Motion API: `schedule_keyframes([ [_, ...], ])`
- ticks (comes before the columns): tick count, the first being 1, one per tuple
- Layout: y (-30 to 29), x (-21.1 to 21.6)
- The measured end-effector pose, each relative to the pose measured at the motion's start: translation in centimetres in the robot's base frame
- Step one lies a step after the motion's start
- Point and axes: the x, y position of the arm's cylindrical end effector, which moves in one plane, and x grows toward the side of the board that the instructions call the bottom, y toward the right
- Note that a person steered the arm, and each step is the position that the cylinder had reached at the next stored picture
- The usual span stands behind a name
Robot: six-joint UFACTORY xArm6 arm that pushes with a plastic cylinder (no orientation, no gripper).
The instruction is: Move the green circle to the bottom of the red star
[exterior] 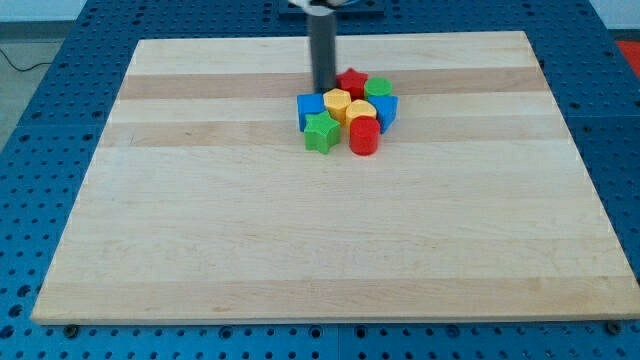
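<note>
The red star sits at the top of a tight cluster of blocks near the board's top centre. The green circle is just to its right, touching it. My tip ends just left of the red star and above the blue cube; the dark rod rises from there to the view's top. A yellow hexagon lies below the red star.
The cluster also holds a second yellow block, a blue block at the right, a green star at the lower left and a red cylinder at the lower right. The wooden board lies on a blue perforated table.
</note>
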Motion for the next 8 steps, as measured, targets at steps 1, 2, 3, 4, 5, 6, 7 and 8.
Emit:
schedule_keyframes([
  [1, 5.7, 0.0],
  [2, 11.3, -1.1],
  [3, 11.7, -1.4],
  [4, 10.7, -0.3],
  [5, 10.6, 2.9],
  [6, 10.6, 6.3],
  [7, 13.0, 8.2],
  [8, 17.0, 7.5],
])
